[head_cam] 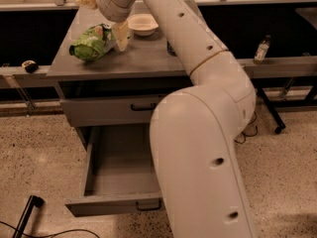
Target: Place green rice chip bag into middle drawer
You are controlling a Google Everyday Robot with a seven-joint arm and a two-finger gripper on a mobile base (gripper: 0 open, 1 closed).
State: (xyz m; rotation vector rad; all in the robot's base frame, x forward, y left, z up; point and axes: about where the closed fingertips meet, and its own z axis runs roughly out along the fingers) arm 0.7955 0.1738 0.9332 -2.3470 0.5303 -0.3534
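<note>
The camera view shows the pincer (102,25) at the back left of the bench (141,59), spread wide. One pale finger (121,35) hangs just beside the right end of the green rice chip bag (90,44), and the other sits behind the bag's top. Nothing is gripped yet. The bag lies on its side near the bench's left edge.

A cream bowl (142,24) stands just right of the near finger. Below, the upper drawer front (106,112) is closed. The middle drawer (115,168) is pulled out and looks bare inside, though the arm (203,148) hides its right half.

The main risk is a poor hold. The bag is puffy and slick-looking, so jaws closing on its end alone could pinch film and let it slide out during the carry. A closing finger could also nudge it toward the left edge, or bump the bowl. A release made too far forward could catch the bag on the drawer's front lip.
</note>
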